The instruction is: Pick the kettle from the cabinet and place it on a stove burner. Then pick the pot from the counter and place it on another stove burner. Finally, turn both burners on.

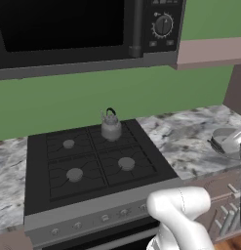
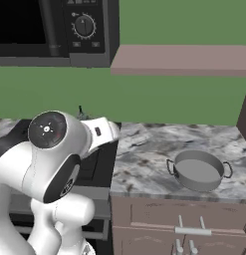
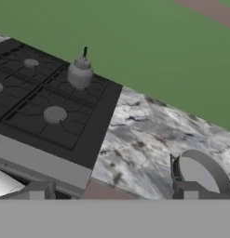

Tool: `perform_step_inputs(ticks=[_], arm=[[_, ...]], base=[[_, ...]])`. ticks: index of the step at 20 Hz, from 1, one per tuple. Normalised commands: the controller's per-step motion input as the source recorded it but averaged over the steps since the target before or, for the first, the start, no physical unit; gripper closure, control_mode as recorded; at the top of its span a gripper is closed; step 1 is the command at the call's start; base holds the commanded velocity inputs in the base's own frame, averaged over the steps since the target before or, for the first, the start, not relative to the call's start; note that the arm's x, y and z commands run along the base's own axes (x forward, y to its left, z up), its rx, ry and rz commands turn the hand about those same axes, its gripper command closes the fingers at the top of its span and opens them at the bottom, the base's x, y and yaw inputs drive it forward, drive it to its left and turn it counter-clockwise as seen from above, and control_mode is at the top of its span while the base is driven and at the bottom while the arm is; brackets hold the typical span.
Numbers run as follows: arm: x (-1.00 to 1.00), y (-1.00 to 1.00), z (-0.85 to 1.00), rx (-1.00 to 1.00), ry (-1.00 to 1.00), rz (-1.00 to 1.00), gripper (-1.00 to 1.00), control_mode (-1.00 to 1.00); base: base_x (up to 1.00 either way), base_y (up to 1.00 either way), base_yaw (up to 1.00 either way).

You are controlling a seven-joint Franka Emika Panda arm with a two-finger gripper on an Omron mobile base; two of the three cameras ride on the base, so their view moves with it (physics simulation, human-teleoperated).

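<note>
While the end effector (image 3: 113,193) hangs released, the kettle (image 1: 111,126) sits on the cooktop (image 1: 39,146) beside the marbled counter (image 2: 144,164).

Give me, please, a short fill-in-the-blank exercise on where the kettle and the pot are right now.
1. The kettle stands on the back ____ stove burner.
2. The pot rests on the ____, not on the cooktop.
3. Inside, the pot is ____.
4. The burner in front of the kettle is ____.

Missing words: right; counter; empty; bare
</note>
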Motion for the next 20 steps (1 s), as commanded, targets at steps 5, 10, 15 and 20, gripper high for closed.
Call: perform_step_inputs(ticks=[5,10,15,20], arm=[[0.0,-0.34,0.0,0.0,0.1,-0.09,-1.0,-1.0],[0.0,-0.29,-0.03,0.0,0.13,-0.07,-1.0,-1.0],[0.0,-0.28,-0.05,0.0,0.13,-0.05,-1.0,-1.0],[0.0,-0.27,-0.1,-0.01,0.13,-0.04,-1.0,-1.0]], base=[[0.0,0.0,0.0],[0.0,0.0,0.0],[0.0,0.0,0.0],[0.0,0.0,0.0]])
